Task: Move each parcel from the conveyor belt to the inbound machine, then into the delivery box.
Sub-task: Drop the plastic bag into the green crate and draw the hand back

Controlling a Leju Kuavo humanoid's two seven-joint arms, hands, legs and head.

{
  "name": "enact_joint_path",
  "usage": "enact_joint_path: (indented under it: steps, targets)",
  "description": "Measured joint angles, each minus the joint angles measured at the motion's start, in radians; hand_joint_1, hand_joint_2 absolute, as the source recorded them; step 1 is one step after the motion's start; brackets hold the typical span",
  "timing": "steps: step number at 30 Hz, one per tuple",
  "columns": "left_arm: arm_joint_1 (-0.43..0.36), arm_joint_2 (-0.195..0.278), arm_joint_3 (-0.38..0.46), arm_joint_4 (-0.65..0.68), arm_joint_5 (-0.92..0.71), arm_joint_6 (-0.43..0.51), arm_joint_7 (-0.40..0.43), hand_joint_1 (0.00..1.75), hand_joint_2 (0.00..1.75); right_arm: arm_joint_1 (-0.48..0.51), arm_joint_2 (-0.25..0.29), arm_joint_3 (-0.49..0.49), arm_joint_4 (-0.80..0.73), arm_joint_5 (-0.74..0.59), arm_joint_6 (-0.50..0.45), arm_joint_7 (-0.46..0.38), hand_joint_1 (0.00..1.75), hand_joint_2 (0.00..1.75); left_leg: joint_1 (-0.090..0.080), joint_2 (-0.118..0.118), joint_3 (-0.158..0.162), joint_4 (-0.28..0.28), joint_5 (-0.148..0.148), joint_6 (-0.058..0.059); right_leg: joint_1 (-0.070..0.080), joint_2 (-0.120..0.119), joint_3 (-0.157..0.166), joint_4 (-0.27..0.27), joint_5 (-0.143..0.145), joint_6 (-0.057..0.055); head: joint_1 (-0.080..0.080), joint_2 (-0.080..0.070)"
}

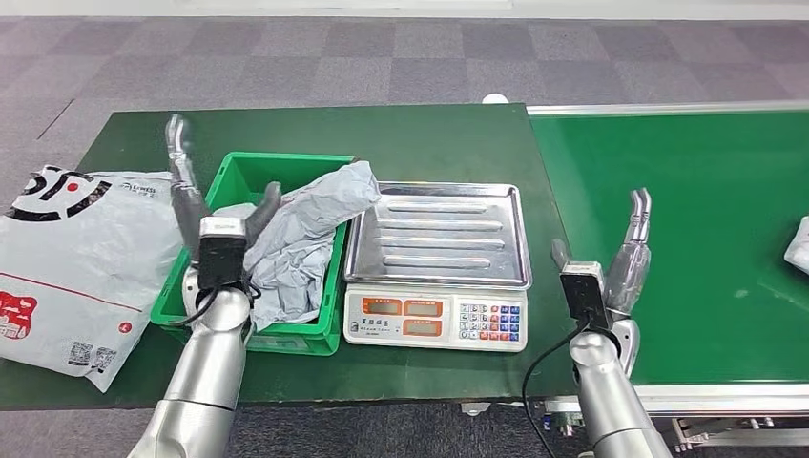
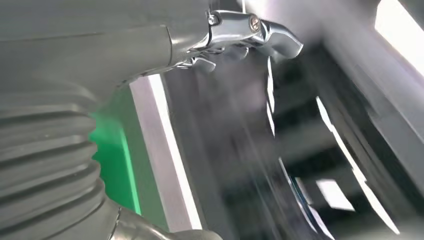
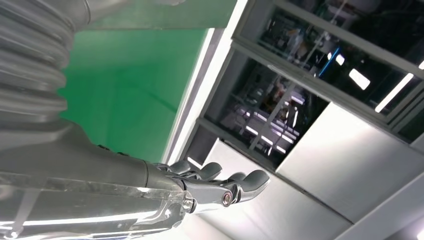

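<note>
Parcel [image 1: 305, 234] in grey poly wrap, slumped in green box [image 1: 329, 324], top flap draped over rim toward scale [image 1: 437, 258]. Second parcel [image 1: 798, 243] at far right edge of belt [image 1: 668, 239], cut off by frame, well apart from both hands. Big white printed bag [image 1: 72, 262] flat on table [image 1: 286, 129] left of box.

Left hand [image 1: 196, 215] raised upright over box's left side, fingers spread and blurred, thumb just beside grey wrap, holding nothing as far as visible. Right hand [image 1: 625, 253] upright at belt's near edge, fingers straight and together-ish, thumb apart, nothing held. Right wrist view confirms: fingers [image 3: 235, 182] extended, nothing between them.

Scale tray bare, so probably between parcels; next one likely the belt parcel.

Handling guess: soft, light, crumpled film; slick surface, no stiff edge, will sag and fold when lifted. Best taken around the bulky middle or with fingers under and thumb on top, not by loose flap, which could slide out. Not fragile-looking. Risk: draped flap catching box rim or dragging onto scale tray.
</note>
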Motion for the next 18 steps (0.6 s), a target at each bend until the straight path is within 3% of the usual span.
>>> enact_joint_path:
  steps: [4, 8, 11, 18]
  targets:
    - [0.052, 0.021, -0.124, -0.116, 0.279, -0.525, -0.005, 0.00, 1.75, -0.026, 0.000, 0.017, 0.005, -0.033, 0.038, 0.000, 0.00, 1.75, 0.000, 0.000, 0.000, 0.000, 0.000, 0.000, 0.000, 0.000, 0.000, 0.000, 0.000, 0.000, 0.000, 0.000]
    - [0.073, 0.017, -0.153, -0.092, 0.335, -0.807, -0.004, 0.00, 1.75, -0.047, 0.000, 0.031, 0.016, -0.060, 0.079, 0.000, 0.00, 1.75, 0.000, 0.001, 0.000, 0.000, 0.000, 0.000, 0.000, 0.000, 0.000, 0.000, 0.000, 0.000, 0.000, 0.000]
    - [0.073, 0.016, -0.167, -0.005, 0.303, -0.853, -0.002, 0.00, 1.75, -0.055, 0.000, 0.039, 0.025, -0.062, 0.086, 0.000, 0.00, 1.75, 0.000, 0.001, 0.001, 0.000, 0.000, 0.000, 0.000, 0.000, 0.000, 0.000, 0.000, 0.000, 0.000, 0.000]
    - [0.060, 0.012, -0.222, 0.177, 0.265, -0.693, -0.002, 0.00, 1.75, -0.055, -0.001, 0.041, 0.030, -0.056, 0.083, 0.000, 0.00, 1.75, 0.000, 0.001, 0.001, 0.000, 0.000, 0.000, 0.000, 0.001, 0.000, 0.000, 0.000, 0.000, 0.000, 0.000]
